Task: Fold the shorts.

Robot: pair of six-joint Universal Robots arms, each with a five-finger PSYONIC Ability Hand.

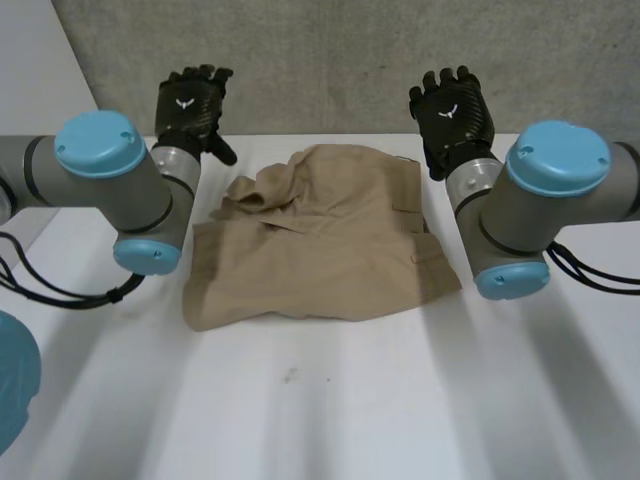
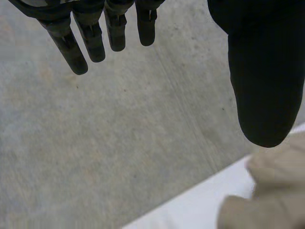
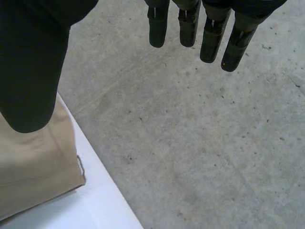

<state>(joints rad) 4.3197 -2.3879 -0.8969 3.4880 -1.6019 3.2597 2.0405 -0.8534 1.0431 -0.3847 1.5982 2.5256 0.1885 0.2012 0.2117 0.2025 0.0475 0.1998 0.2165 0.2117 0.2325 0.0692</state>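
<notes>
**A:** Where are you in the fold?

**B:** Between moves, I'd say. My left hand [image 1: 192, 105] and right hand [image 1: 453, 112] both hang raised over the far edge of the desk [image 1: 330, 410]. Their fingers [image 2: 76, 52] are straight and spread, holding nothing, clear of the cloth.

**A:** And the garment?

**B:** The tan shorts [image 1: 320, 240] lie on the desk between my arms, nearer the far edge. Their long axis runs across, from my left to my right. The near edge is fairly straight. The far-left part is rumpled and turned over on itself. Pocket seams show toward my right, but I can't tell which end is the waistband.

**A:** Next?

**B:** Probably lower both hands to the far edge and flatten that rumpled corner before folding across. That calls for a pinch on the top layer only.
</notes>
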